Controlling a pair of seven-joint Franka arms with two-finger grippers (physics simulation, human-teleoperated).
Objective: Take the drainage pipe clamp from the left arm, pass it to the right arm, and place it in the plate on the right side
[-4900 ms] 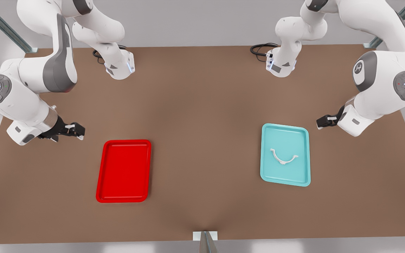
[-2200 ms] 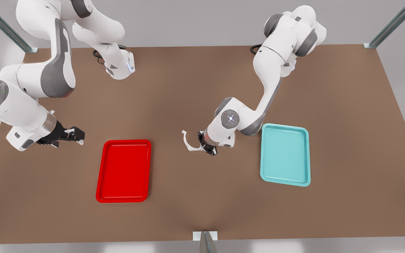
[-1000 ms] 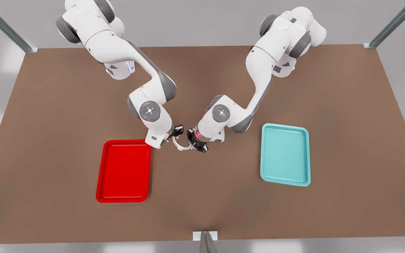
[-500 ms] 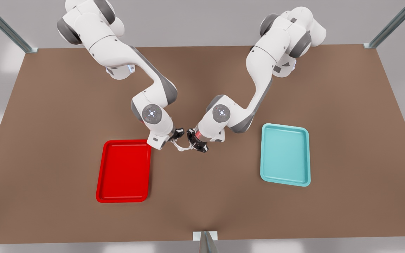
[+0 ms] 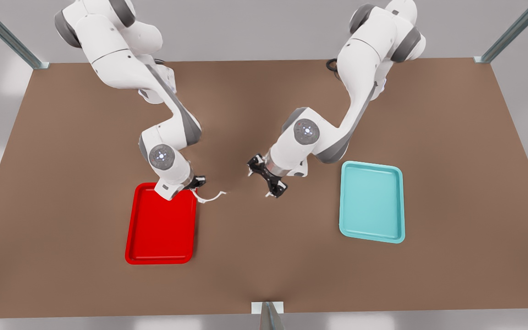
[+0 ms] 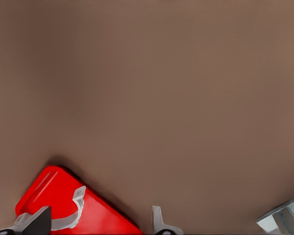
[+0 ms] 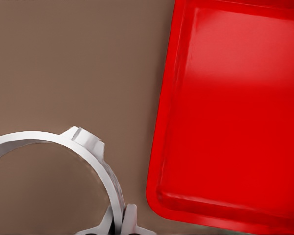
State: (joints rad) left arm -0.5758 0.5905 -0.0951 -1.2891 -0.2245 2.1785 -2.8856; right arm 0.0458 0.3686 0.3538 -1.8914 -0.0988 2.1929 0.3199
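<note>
Clamp [image 5: 209,198] passed — left tool [image 5: 266,180] withdrawn, teal tray [image 5: 371,201] beside it

A plain brown desk [image 5: 264,256] with a matte top fills the scene. Beyond its far edge stands a pale grey wall [image 5: 245,27]. Slanted metal struts [image 5: 5,34] rise at the far left and far right corners [image 5: 516,30]. A small metal bracket [image 5: 267,310] sits at the near edge's middle. The light is soft and even.

Three camera views of your worktop [image 5: 264,275].
Your front camera looks steeply down over everything; both wrist cameras face down, close in, sharing the plate [image 5: 161,229] [image 6: 100,215] [image 7: 235,112].
</note>
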